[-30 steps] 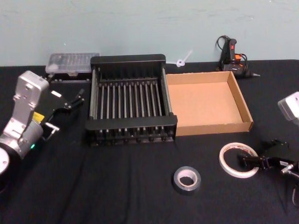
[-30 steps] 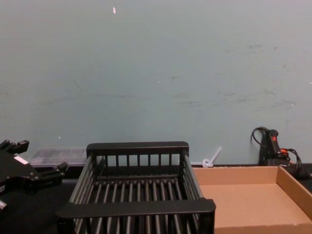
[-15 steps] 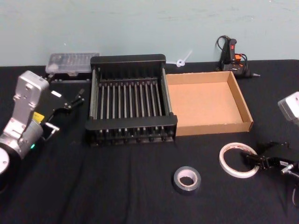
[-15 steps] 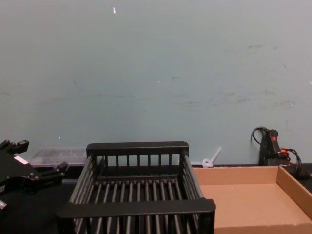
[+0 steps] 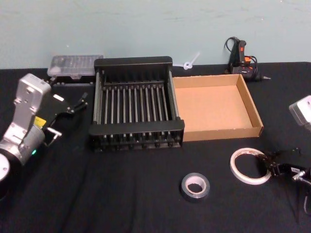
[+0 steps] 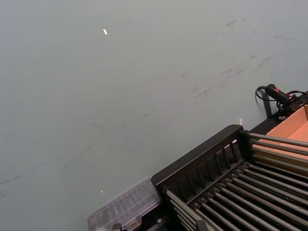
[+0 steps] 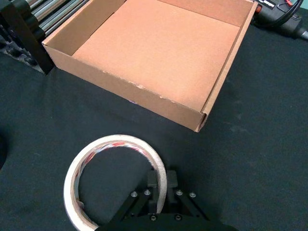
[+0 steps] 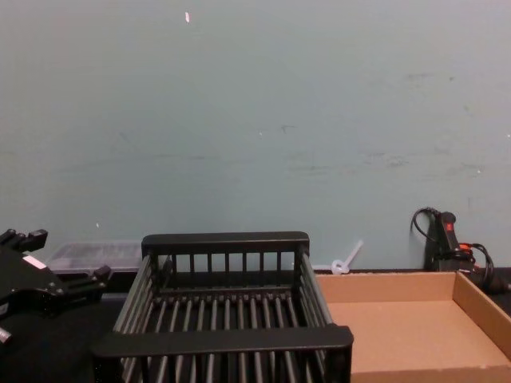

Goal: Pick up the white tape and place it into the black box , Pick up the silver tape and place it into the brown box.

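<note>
Head view, biggest first: black cloth table [image 5: 121, 194], with the black box [image 5: 136, 104] at centre-back and the brown box [image 5: 216, 107] touching its right side. Both hold nothing. Left arm sits parked on the left of the table, left gripper [image 5: 80, 103] pointing at the black box's left wall, fingers apart, nothing between them.

White tape [image 5: 249, 166] lies flat on the cloth in front of the brown box's near right corner. Right gripper [image 5: 268, 165] is at the tape's right-hand edge. Right wrist view shows it better: white tape [image 7: 115, 180] ring wall sits between the two fingertips [image 7: 153, 183], one inside the hollow, one outside, pinched on the wall. Roll is on the table, not lifted as far as I can tell.

Silver tape [image 5: 195, 187] lies flat, nearer the robot and to the left of the white roll, well apart from it, untouched.

Behind the boxes: clear plastic case [image 5: 75, 65] at back left, glue gun [image 5: 240, 56] at back right.
</note>
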